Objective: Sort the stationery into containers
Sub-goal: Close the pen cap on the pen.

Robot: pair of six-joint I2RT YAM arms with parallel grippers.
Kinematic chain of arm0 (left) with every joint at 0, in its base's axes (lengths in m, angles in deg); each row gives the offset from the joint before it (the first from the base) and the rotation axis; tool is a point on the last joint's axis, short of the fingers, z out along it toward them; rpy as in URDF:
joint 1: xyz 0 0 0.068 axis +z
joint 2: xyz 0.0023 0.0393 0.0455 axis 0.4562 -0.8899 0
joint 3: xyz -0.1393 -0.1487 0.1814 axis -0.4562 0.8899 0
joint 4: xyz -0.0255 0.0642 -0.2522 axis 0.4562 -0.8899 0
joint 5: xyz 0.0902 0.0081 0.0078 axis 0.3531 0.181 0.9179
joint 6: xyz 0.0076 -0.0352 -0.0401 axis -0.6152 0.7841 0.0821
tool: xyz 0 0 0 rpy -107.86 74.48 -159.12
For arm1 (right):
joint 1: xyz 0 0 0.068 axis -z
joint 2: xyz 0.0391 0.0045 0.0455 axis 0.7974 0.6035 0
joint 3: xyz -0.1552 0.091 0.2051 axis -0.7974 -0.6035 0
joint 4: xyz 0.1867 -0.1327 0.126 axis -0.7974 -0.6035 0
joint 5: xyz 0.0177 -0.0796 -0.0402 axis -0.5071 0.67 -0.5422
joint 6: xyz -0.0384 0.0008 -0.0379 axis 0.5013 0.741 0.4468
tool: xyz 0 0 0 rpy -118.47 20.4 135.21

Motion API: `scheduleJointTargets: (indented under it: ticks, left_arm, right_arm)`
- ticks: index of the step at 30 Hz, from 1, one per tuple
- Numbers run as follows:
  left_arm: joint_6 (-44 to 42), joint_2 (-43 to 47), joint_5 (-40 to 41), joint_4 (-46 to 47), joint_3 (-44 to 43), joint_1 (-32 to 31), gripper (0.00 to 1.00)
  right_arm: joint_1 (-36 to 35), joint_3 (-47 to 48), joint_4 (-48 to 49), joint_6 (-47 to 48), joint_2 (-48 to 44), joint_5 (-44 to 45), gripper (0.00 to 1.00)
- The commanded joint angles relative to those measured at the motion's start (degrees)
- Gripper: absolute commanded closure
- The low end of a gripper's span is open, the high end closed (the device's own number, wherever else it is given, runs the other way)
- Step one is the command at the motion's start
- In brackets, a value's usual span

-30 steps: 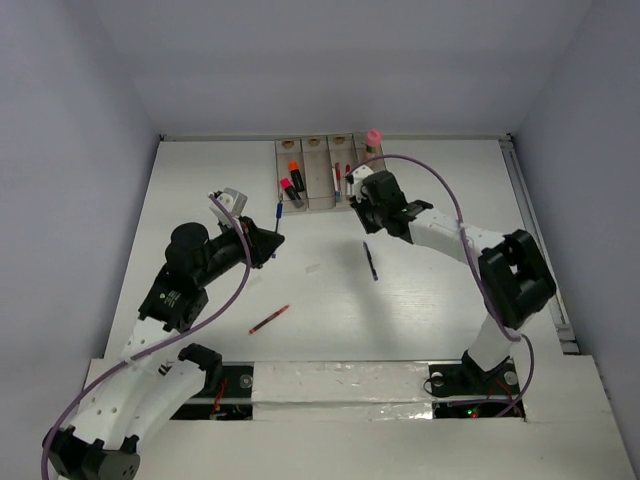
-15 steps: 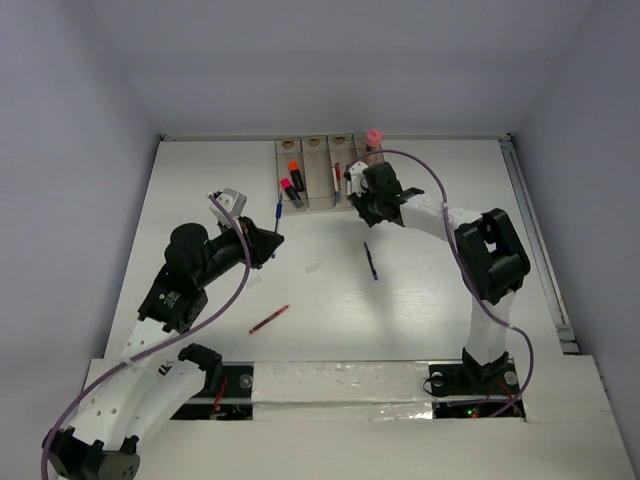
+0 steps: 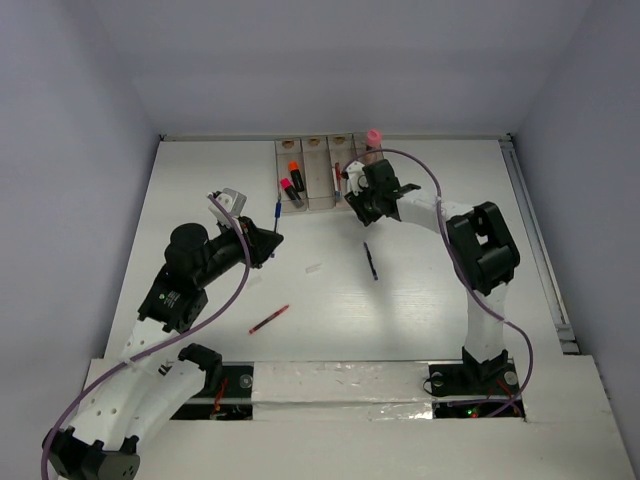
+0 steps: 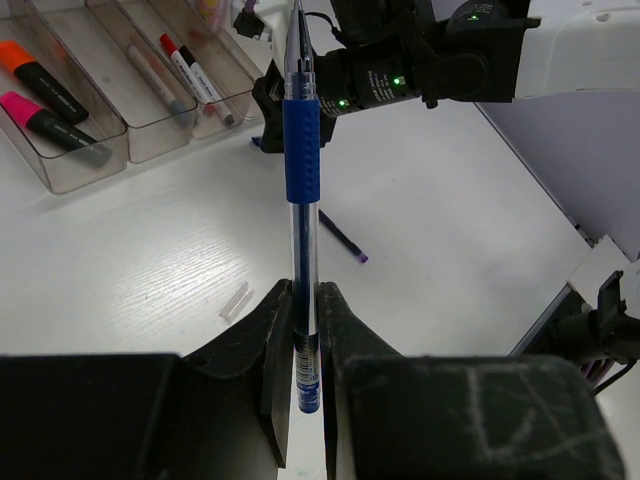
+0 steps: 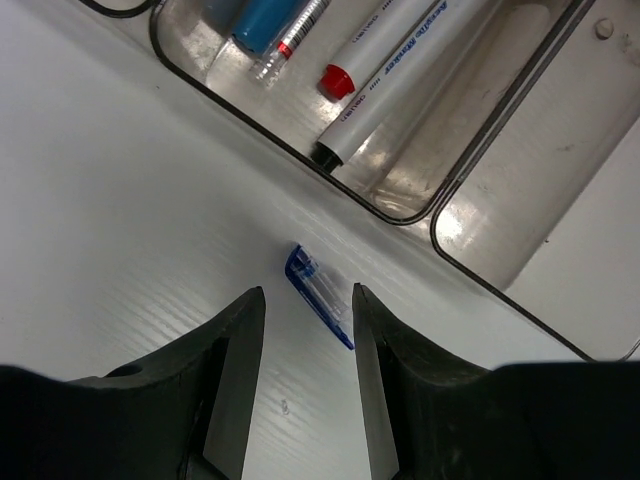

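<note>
At the desk's [image 3: 430,300] 12 o'clock edge sit the four clear bins [image 3: 316,175], one holding a white marker [image 5: 385,75]. The right gripper [image 5: 303,300] hovers, jaws parted, over a small blue cap [image 5: 318,295] just beside them. At 9 o'clock, the left gripper [image 4: 305,330] clamps a blue pen [image 4: 301,150].

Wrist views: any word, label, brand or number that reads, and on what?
White marker with a red band, in a clear plastic bin: dark print along the barrel, too blurred to read.
Clear pen with a blue grip, in the left gripper: small label near its held end, too small to read.
</note>
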Motion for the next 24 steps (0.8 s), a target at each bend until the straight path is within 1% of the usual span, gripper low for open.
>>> scheduleJointTargets:
  ticks: [1, 11, 14, 17, 20, 24]
  left_arm:
    - [-1.00, 0.20, 0.09, 1.09, -0.42, 0.37, 1.00]
    - [-1.09, 0.02, 0.26, 1.00, -0.42, 0.37, 1.00]
    - [-1.09, 0.11, 0.26, 1.00, -0.42, 0.37, 1.00]
    - [-1.09, 0.20, 0.26, 1.00, -0.42, 0.37, 1.00]
    - [-1.00, 0.29, 0.18, 1.17, -0.42, 0.37, 1.00]
    - [-1.00, 0.38, 0.09, 1.09, -0.42, 0.37, 1.00]
  right_arm:
    - [0.84, 2.70, 0.73, 0.06, 0.80, -2.44, 0.53]
    - [1.36, 5.16, -0.76, -0.12, 3.35, -2.88, 0.54]
    - [1.36, 5.52, -2.42, -1.43, 3.53, -3.31, 0.61]
    - [1.36, 4.99, -2.87, -3.28, 3.18, -3.32, 0.65]
    - [1.36, 3.76, -3.31, -6.35, 2.30, -3.49, 0.71]
    - [1.36, 1.74, -3.57, -10.74, 0.81, -3.93, 0.75]
